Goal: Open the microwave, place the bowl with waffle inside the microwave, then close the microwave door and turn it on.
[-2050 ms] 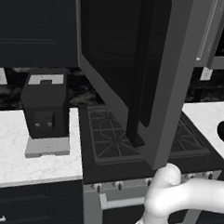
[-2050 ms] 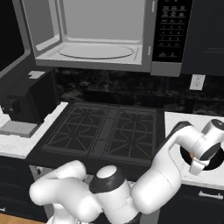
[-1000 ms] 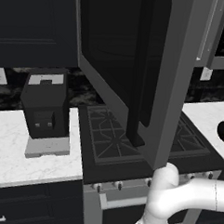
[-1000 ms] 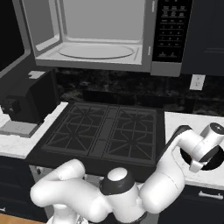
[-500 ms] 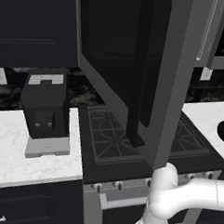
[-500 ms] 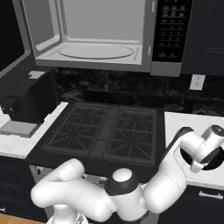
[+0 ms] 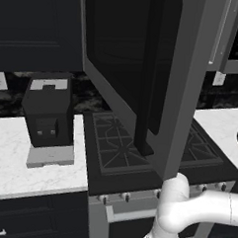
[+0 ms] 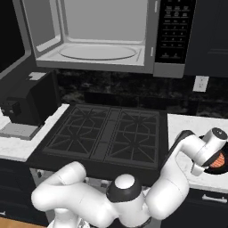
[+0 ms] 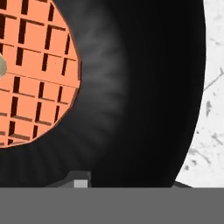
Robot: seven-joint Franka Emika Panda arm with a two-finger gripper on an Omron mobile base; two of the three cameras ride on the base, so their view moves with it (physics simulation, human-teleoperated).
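Claw (image 9: 127,183) is right down at the bowl with waffle (image 9: 131,87); hand view shows the dark bowl wall and rim up close, with one fingertip (image 9: 76,179) showing at the bottom against the bowl's inner wall. Can't tell from the frames whether the jaws are gripping the rim or just straddling it. The orange-brown waffle (image 9: 33,74) lies flat in the bowl bottom, grid side up.

In the right base view the hand (image 8: 205,149) is bent down over the bowl with waffle (image 8: 218,161), which sits on the white marble worktop (image 8: 180,127) just right of the stove (image 8: 107,133).

Further back, the microwave (image 8: 111,33) hangs above the stove, cavity exposed, turntable (image 8: 98,52) bare. The microwave door (image 7: 143,77) is swung fully open, edge and bar handle facing the left base camera. Control panel (image 8: 173,31) is on the microwave's right.

Black coffee machine (image 7: 48,115) stands on the worktop left of the stove.
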